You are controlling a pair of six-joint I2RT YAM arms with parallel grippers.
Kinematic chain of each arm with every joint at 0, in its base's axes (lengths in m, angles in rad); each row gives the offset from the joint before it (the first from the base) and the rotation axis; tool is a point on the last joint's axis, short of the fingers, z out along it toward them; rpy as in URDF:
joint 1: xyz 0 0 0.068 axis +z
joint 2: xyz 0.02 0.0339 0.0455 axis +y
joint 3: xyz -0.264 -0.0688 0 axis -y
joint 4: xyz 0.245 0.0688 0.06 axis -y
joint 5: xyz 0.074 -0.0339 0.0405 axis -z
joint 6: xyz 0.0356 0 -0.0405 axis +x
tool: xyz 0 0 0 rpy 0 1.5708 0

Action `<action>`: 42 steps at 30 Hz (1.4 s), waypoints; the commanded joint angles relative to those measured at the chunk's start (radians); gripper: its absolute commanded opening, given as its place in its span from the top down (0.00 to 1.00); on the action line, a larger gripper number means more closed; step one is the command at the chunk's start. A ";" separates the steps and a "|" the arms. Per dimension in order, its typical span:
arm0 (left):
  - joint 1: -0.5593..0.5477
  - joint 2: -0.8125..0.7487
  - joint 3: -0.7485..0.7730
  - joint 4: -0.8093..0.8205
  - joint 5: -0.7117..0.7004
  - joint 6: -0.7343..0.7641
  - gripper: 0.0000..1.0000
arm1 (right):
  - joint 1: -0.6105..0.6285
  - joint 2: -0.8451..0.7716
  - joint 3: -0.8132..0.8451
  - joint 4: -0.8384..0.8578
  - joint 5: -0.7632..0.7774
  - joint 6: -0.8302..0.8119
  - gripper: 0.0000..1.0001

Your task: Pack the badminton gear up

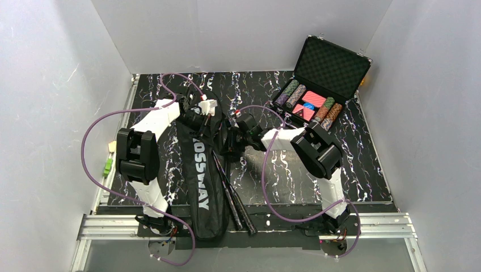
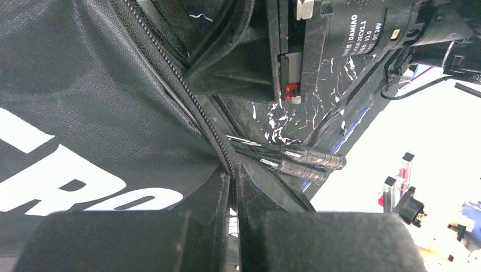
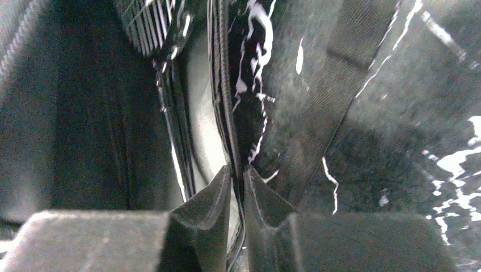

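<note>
Both grippers pinch the CROSSWAY racket bag [image 1: 199, 181]
Left gripper [image 2: 235, 192] clamps its zipper edge [image 2: 193, 107], right gripper [image 3: 237, 178] nips the rim; it lies between the arms, racket handles [image 2: 309, 160] protruding. Keep both rims taut and spread evenly.

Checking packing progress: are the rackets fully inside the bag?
No, partly out. The rackets poke handles-first from the bag through its unzipped edge.

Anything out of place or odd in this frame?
The racket handles poke out of the unzipped side of the racket bag, slanting past the near edge of the table. The left gripper and right gripper each pinch the bag's edge. The poker chip case stands open, nothing spilled.
</note>
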 commanded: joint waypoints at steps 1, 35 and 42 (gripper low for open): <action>-0.008 -0.073 -0.010 -0.011 0.047 0.009 1.00 | 0.009 -0.060 -0.146 0.127 -0.055 0.046 0.81; -0.039 -0.168 -0.074 -0.163 0.288 0.217 0.02 | 0.082 -0.530 -0.105 -0.133 0.091 0.054 0.99; -0.132 -0.288 -0.140 -0.096 0.151 0.180 0.02 | 0.082 -0.496 -0.019 -0.217 0.097 0.088 0.99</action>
